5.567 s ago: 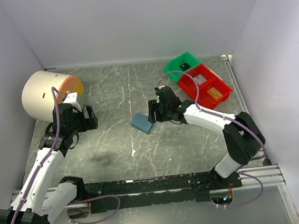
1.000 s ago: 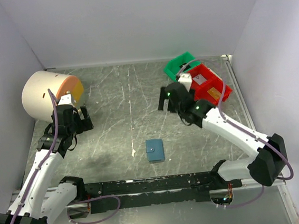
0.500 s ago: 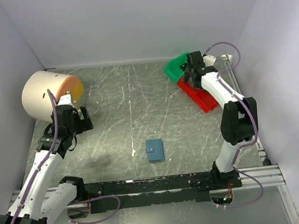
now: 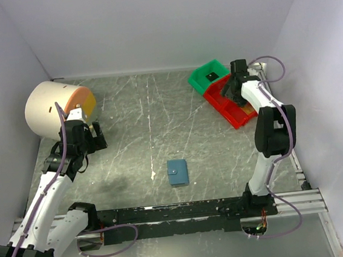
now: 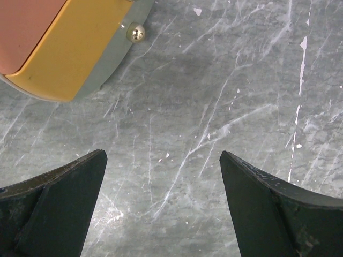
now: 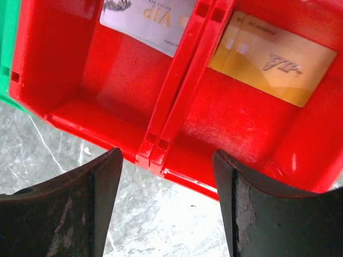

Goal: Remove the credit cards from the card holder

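The card holder [image 4: 177, 172] lay shut near the table's [image 4: 133, 108] six o'clock edge. At its two o'clock, a silver card [image 6: 147, 21] and a gold card [image 6: 268, 59] rested in the red bins [image 6: 64, 64], likely sorted there. The right gripper [image 6: 166, 155] hovered above them, jaws apart and empty. The left gripper [image 5: 161, 160], at ten o'clock, stood spread wide.

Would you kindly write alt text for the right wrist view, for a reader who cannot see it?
Two adjoining red bins fill the frame: one red bin holds a silver VIP card, the other red bin a gold VIP card. The right tool hangs open over their near walls.
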`<state>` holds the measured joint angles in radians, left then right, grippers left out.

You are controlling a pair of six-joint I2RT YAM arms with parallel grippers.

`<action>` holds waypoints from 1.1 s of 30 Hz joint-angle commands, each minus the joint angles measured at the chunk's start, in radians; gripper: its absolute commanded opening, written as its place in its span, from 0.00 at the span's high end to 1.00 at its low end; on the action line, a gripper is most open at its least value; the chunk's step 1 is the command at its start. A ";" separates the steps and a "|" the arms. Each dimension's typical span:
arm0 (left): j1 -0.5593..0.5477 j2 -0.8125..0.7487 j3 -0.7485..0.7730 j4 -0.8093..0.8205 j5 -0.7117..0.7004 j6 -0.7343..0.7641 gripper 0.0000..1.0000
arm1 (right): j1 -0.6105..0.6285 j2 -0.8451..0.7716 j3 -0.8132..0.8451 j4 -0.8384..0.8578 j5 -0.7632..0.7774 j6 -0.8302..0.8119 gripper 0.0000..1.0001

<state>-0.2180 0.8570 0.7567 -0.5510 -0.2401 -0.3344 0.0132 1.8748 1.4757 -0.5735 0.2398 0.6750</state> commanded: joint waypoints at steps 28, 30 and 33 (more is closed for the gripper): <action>-0.007 0.003 0.023 0.028 0.032 0.025 0.01 | 0.002 0.090 0.031 0.051 -0.024 -0.058 0.63; -0.007 0.004 0.023 0.028 0.032 0.025 0.01 | 0.002 0.084 0.020 0.058 -0.037 -0.060 0.65; -0.007 0.005 0.024 0.028 0.032 0.025 0.01 | 0.002 0.067 -0.007 0.081 -0.070 -0.067 0.73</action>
<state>-0.2180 0.8707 0.7567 -0.5457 -0.2195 -0.3206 0.0162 1.9553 1.4937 -0.5072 0.1978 0.6357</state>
